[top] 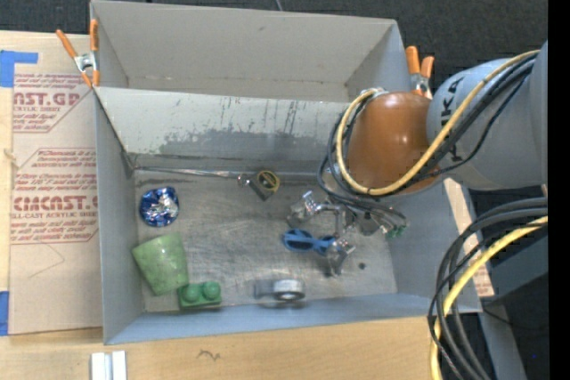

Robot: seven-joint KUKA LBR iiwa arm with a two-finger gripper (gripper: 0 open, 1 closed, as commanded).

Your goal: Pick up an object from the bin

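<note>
My gripper is low over the right half of the bin floor, beneath the arm's orange cover. Its two metal fingers stand apart, one fingertip toward the back and the other toward the front. A small blue flat thing lies on the floor between them, sticking out to the left. I cannot tell whether the fingers touch it. A grey and silver round thing lies by the front wall, just left of the gripper. A small brass-coloured piece sits further back.
At the left lie a blue and silver crumpled ball, a pale green translucent cup and a green toy brick. A tiny green bit shows by the right wall. The arm and its cables overhang the bin's right side.
</note>
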